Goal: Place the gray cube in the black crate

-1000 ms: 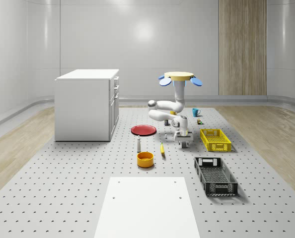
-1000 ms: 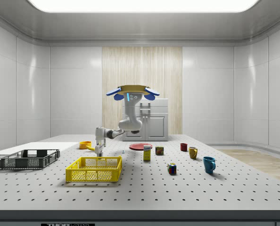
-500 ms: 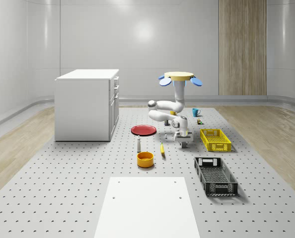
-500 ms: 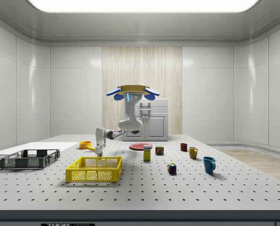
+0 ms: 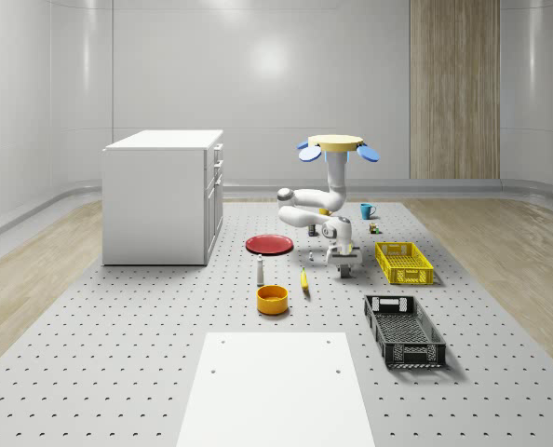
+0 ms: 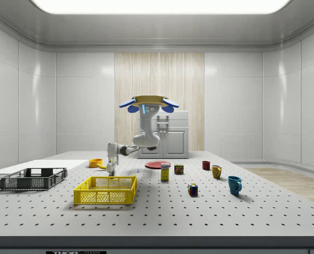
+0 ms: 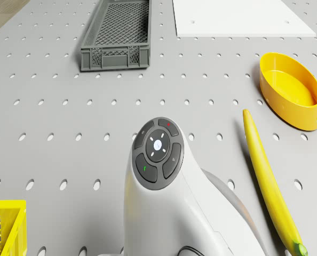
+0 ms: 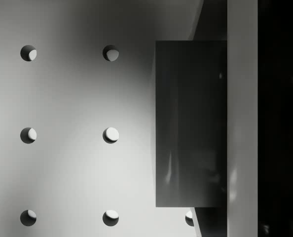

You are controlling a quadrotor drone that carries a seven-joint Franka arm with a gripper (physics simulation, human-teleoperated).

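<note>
Gray cube (image 8: 188, 123) against one of the fingers (image 8: 242, 118)

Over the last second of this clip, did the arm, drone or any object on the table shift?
The claw rose slightly off the table between the banana and the yellow crate. The drone hovers where it was, and the black crate has not moved.

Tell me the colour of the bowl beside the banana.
Orange-yellow. The bowl shows best in the drone view, next to the banana.
</note>
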